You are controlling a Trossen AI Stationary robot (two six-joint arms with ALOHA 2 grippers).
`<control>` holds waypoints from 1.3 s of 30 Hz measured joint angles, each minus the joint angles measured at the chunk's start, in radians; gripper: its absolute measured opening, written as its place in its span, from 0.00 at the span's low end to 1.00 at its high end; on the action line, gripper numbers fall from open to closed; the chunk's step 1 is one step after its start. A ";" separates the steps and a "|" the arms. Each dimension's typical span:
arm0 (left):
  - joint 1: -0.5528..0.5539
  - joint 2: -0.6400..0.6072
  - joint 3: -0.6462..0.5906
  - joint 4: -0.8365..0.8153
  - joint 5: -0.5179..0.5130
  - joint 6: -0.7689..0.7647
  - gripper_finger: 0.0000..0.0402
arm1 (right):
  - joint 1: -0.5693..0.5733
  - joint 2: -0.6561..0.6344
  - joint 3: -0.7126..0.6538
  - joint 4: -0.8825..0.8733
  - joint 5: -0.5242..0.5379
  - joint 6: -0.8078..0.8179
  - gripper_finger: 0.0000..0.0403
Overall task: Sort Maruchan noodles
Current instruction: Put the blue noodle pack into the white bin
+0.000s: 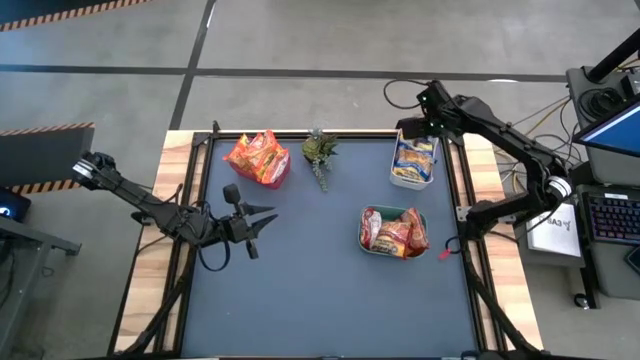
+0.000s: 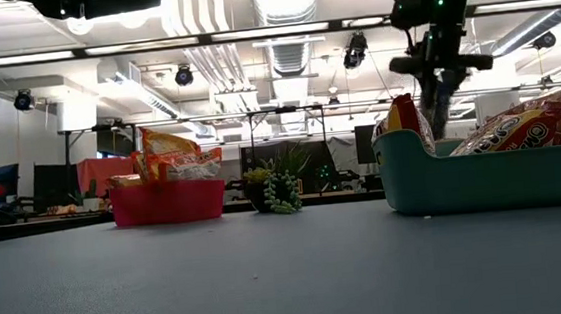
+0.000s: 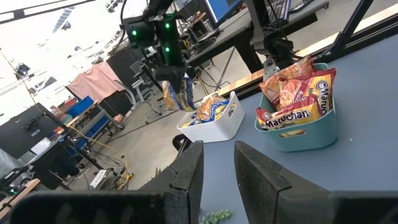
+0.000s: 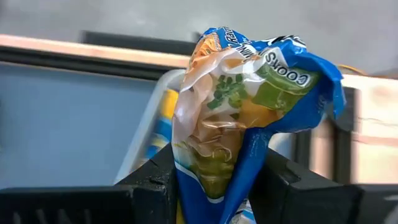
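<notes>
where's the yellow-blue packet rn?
In the right gripper, pinched between its fingers, above the white bin at the table's far right in the high view.

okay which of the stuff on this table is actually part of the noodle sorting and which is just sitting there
Part of the job:
yellow-and-blue noodle packet, pinched in the right gripper above the white bin
teal bin of red packets
red bin of orange packets

Just lying about:
small green plant
left gripper, idle, holding nothing
</notes>
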 joint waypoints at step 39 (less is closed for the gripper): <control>0.000 0.000 0.000 0.000 0.000 0.000 0.18 | -0.008 -0.022 -0.045 -0.077 0.055 0.036 0.63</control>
